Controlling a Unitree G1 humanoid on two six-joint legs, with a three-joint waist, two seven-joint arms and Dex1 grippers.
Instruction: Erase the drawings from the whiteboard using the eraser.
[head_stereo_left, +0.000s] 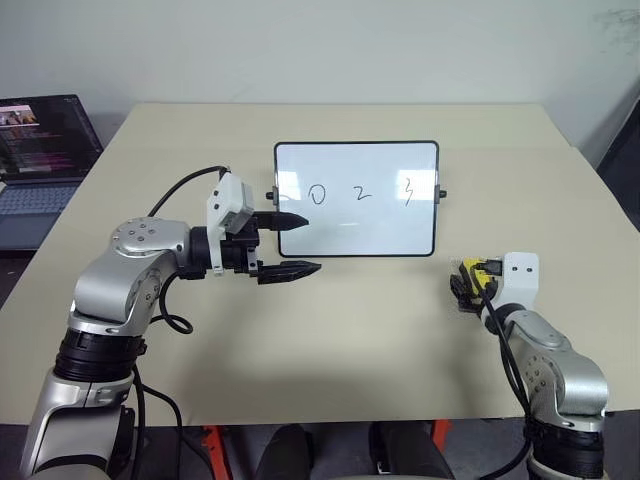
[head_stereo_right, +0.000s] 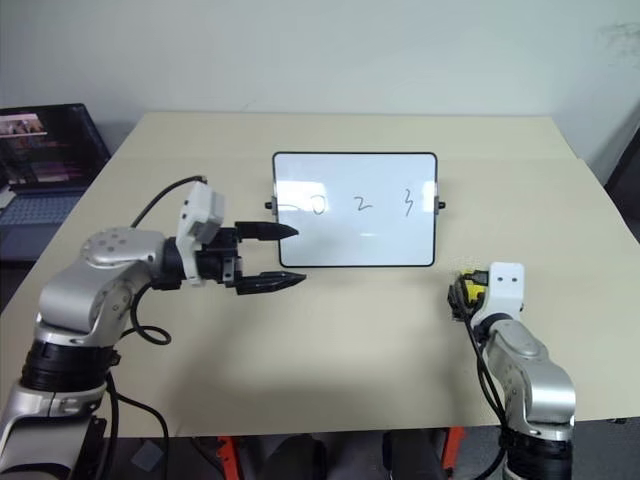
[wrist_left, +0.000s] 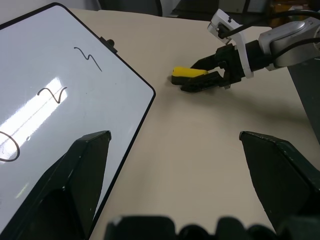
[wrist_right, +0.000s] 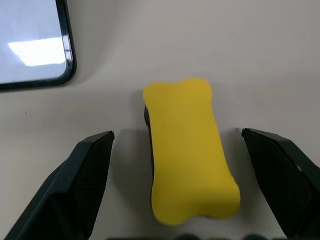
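Observation:
The whiteboard (head_stereo_left: 380, 225) stands propped at the middle of the table, black-framed, with the drawings "0" (head_stereo_left: 317, 194), "2" (head_stereo_left: 362, 192) and "3" (head_stereo_left: 408, 190) in a row across it. Right of the board's lower corner, the yellow eraser (wrist_right: 190, 150) lies flat on the table. My right gripper (wrist_right: 178, 132) is open and straddles the eraser, with a gap between the block and each finger. My left gripper (head_stereo_left: 308, 243) is open and empty, pointing sideways at the board's left edge, and its upper finger (head_stereo_left: 290, 219) overlaps the board's lower left part.
An open laptop (head_stereo_left: 40, 150) sits beyond the beige table's (head_stereo_left: 330, 350) far left edge. Bare tabletop stretches in front of the board and between my two arms. A cable loops from my left wrist.

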